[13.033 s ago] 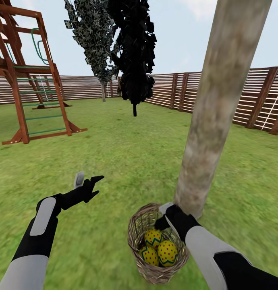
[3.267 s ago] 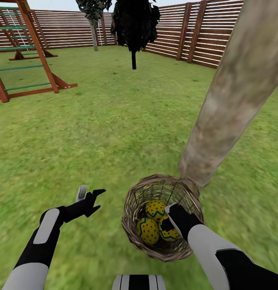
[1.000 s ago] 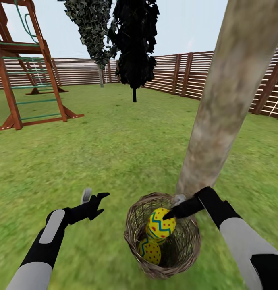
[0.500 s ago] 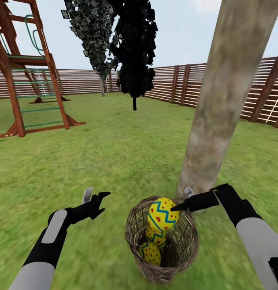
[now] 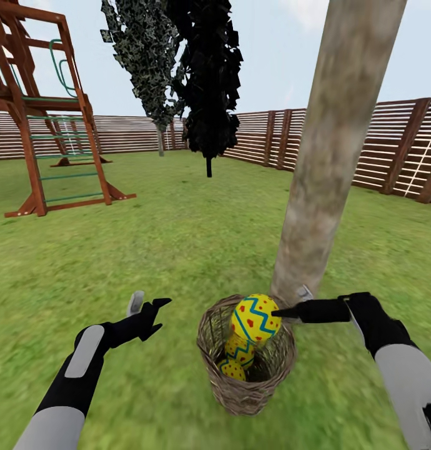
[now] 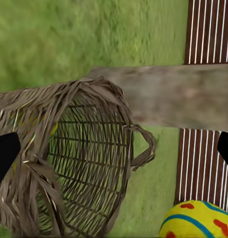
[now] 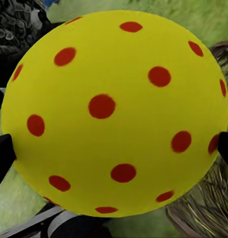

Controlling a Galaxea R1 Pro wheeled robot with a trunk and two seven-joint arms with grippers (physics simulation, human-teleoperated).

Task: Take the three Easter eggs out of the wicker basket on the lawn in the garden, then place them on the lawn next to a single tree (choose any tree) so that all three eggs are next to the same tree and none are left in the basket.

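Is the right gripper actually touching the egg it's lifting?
Touching. In the head view the right gripper meets the side of the raised egg above the wicker basket; in the right wrist view, the egg sits between both fingers.

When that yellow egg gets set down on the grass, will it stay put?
The yellow zigzag-banded egg in the right gripper is smooth and rounded, so it will probably roll a little. The flat green lawn should stop it. It may also slip between the fingertips.

Open-woven wicker basket (image 6: 79, 163) with a loop handle (image 6: 143, 148), grey-beige tree trunk (image 6: 173, 96) just beside it, Easter egg (image 6: 198, 220) at the frame edge, slat fence (image 6: 205, 29), lawn (image 6: 69, 34)
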